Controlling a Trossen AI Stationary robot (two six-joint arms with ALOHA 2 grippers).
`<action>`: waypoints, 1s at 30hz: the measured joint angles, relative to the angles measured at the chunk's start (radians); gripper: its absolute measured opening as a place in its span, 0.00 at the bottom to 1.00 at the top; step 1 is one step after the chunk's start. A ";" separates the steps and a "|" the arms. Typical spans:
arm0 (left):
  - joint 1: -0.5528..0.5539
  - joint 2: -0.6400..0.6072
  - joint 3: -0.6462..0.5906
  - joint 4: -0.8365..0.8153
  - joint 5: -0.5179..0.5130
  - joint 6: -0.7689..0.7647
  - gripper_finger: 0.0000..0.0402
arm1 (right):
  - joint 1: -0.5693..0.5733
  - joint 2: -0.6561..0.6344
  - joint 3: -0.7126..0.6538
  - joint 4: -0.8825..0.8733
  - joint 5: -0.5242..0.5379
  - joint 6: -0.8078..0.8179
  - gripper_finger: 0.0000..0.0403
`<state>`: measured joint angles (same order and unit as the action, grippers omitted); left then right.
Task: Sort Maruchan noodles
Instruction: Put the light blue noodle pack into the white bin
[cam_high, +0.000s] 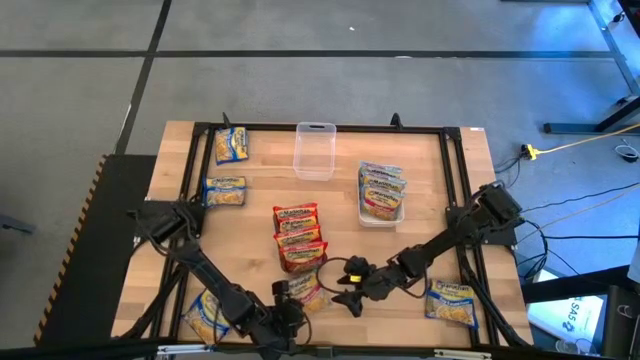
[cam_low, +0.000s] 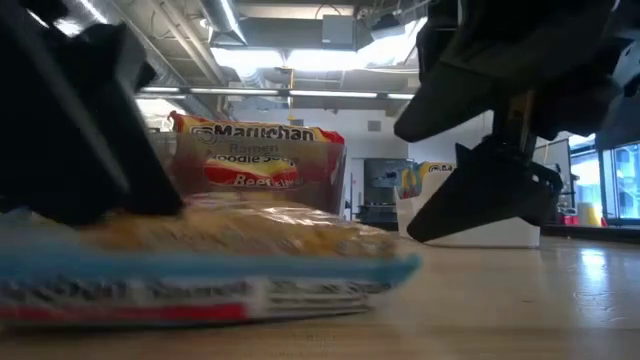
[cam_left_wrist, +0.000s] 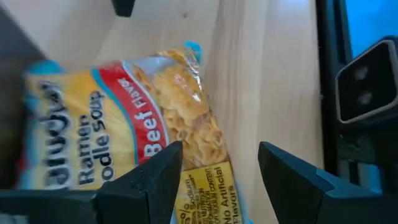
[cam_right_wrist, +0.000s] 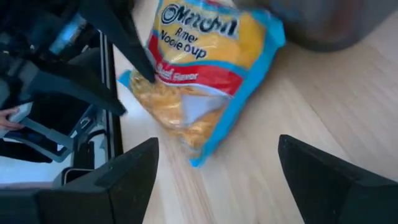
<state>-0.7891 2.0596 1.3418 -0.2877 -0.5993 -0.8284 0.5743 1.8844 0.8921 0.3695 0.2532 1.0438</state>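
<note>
Right hand open; packets in tray

My dark fingers framed a yellow packet edged in blue, its red band lettered white. At twelve o'clock lay a red-labelled stack; at two, pinkish packets filled a white bin on the pale wood table.

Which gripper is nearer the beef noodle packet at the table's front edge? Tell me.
Left. The left gripper hangs open right at the beef noodle packet, at its near end. The right gripper, also open, sits just off the packet's right side, slightly farther away.
</note>
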 joint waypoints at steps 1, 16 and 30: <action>0.003 0.011 0.000 0.022 0.007 0.007 0.52 | 0.000 0.000 0.000 0.000 -0.003 -0.001 0.75; 0.030 -0.024 -0.001 0.237 0.094 0.122 0.52 | 0.001 -0.002 0.000 0.004 -0.116 -0.002 0.75; -0.076 -0.049 0.000 -0.179 0.030 -0.259 0.52 | -0.002 -0.002 -0.001 -0.015 -0.092 0.102 0.75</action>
<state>-0.8654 2.0106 1.3418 -0.4667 -0.5694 -1.0874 0.5722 1.8828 0.8913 0.3542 0.1615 1.1461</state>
